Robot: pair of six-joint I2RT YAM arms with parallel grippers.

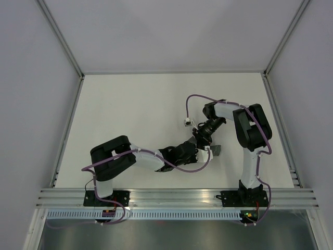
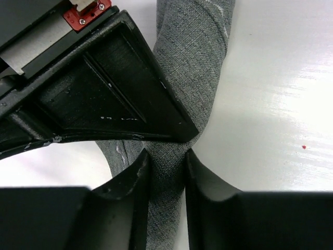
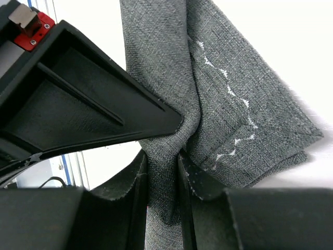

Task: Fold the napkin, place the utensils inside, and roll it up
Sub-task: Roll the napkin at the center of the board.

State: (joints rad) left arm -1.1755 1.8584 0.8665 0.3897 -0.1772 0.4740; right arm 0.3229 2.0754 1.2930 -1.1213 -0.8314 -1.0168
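Note:
The napkin point(image 1: 216, 151) is a dark grey cloth bundled into a narrow roll, mostly hidden under the two grippers in the top view. In the left wrist view the napkin point(image 2: 193, 62) runs up between my left gripper point(image 2: 166, 156), whose jaws press on both of its sides. The right wrist view shows the napkin point(image 3: 234, 94) with a light zigzag stitch, pinched in my right gripper point(image 3: 164, 156). The two grippers meet tip to tip, the left gripper point(image 1: 200, 154) just below the right gripper point(image 1: 201, 137). No utensils show; whether they lie inside the cloth cannot be told.
The white table point(image 1: 130, 114) is walled on the left, back and right. An aluminium rail point(image 1: 171, 197) runs along the near edge by the arm bases. Each wrist view is partly filled by the other gripper's black body point(image 2: 104, 99) point(image 3: 78, 99).

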